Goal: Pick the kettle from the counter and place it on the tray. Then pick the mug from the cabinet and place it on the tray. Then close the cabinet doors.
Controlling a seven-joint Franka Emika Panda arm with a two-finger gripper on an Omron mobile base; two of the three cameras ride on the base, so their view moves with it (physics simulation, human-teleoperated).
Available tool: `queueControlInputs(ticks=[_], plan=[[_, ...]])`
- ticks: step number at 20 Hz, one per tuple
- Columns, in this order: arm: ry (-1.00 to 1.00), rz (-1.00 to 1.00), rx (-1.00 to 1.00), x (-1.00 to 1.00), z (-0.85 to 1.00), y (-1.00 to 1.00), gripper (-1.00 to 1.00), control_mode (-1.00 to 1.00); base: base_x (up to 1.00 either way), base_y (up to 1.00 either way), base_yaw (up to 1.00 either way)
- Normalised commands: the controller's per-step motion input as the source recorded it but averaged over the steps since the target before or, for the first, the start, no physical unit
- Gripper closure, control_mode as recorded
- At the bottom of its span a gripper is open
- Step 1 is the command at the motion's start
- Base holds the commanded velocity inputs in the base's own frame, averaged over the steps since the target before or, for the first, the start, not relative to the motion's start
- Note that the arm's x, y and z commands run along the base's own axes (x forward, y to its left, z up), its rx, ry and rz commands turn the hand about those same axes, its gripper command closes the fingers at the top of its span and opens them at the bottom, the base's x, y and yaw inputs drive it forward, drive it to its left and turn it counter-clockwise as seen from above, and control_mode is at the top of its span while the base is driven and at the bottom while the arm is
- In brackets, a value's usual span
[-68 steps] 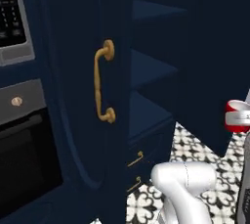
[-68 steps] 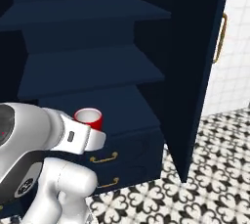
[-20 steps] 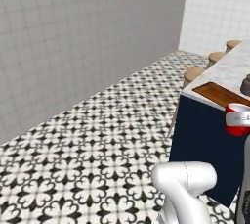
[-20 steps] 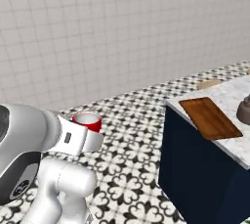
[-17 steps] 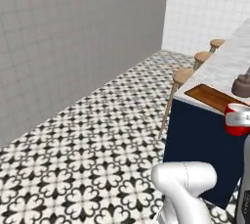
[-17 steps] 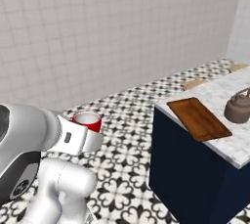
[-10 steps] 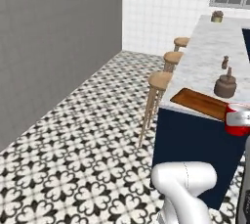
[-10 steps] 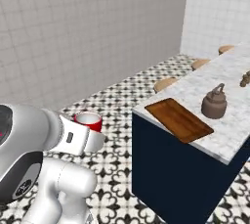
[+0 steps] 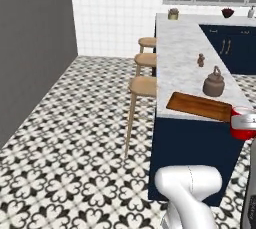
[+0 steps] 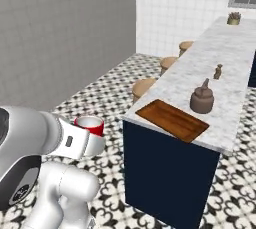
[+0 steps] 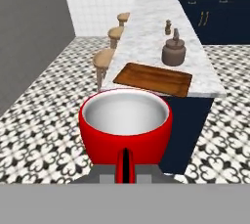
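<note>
My gripper (image 11: 125, 173) is shut on the red mug (image 11: 125, 123), which sits upright with its white inside showing, in the air short of the counter's near end. The same mug (image 10: 90, 124) sits at the hand beside the white arm, and its red side (image 9: 243, 126) shows at the right edge of the left base view. The wooden tray (image 9: 200, 106) lies at the near end of the marbled counter (image 9: 182, 43). The brown kettle (image 9: 214, 83) stands on the counter just past the tray's far edge. The cabinet and the cabinet doors are out of view.
Three wooden stools (image 9: 143, 86) line the counter's left side. A small brown shaker (image 9: 201, 60) stands beyond the kettle and a potted plant (image 9: 173, 14) at the far end. Patterned floor (image 9: 65, 133) spreads left toward a grey wall.
The whole picture has swung as the base turned, so the counter with tray and kettle now lies ahead. The mug stays in the shut gripper, unchanged relative to the arm.
</note>
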Motion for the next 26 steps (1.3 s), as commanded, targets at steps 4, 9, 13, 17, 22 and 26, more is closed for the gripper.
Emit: queueControlInputs(ticks=[4,9,13,17,22,26], plan=[[0.0,0.0,0.0,0.0,0.0,0.0,1.0,1.0,0.5,0.55,-0.41],[0.0,0.0,0.0,0.0,0.0,0.0,1.0,1.0,0.8,0.33,-0.29],[0.0,0.0,0.0,0.0,0.0,0.0,1.0,1.0,0.79,0.26,-0.25],[0.0,0.0,0.0,0.0,0.0,0.0,1.0,1.0,0.67,0.03,-0.26],[0.0,0.0,0.0,0.0,0.0,0.0,1.0,1.0,0.66,0.0,-0.29],[-0.02,-0.04,0.03,0.13,0.0,0.0,1.0,-1.0,0.37,0.0,-0.15]])
